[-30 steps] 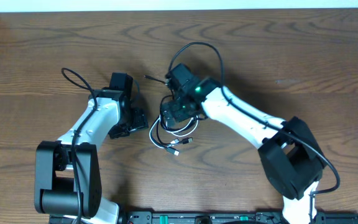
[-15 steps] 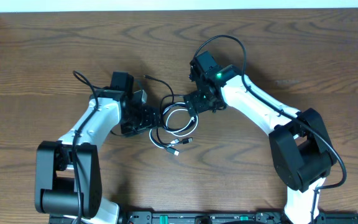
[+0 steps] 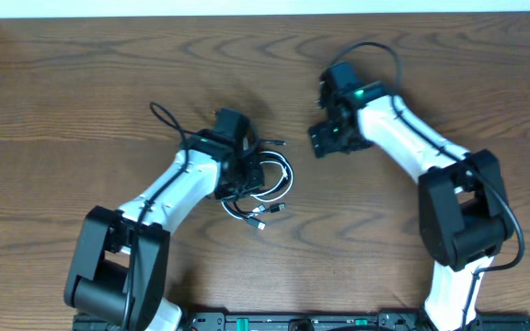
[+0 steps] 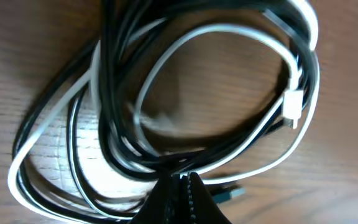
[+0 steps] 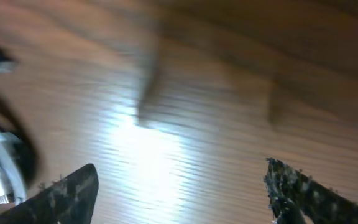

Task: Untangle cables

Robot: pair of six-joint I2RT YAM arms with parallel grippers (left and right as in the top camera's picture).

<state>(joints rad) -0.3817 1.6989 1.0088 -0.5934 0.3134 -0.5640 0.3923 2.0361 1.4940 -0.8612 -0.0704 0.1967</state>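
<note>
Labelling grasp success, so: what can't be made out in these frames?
Left wrist: whether the shut left gripper pinches any of the cables; strands overlap at its tips.
Overhead: those tips, hidden under its own wrist.
Right wrist: motion blur; cables cut off at left edge.

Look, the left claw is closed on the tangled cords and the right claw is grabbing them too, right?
Not quite. The right claw is not grabbing them: the overhead view shows it open above the bare table, well apart from the cords. The left claw is closed on the tangled cords, as you said.
</note>
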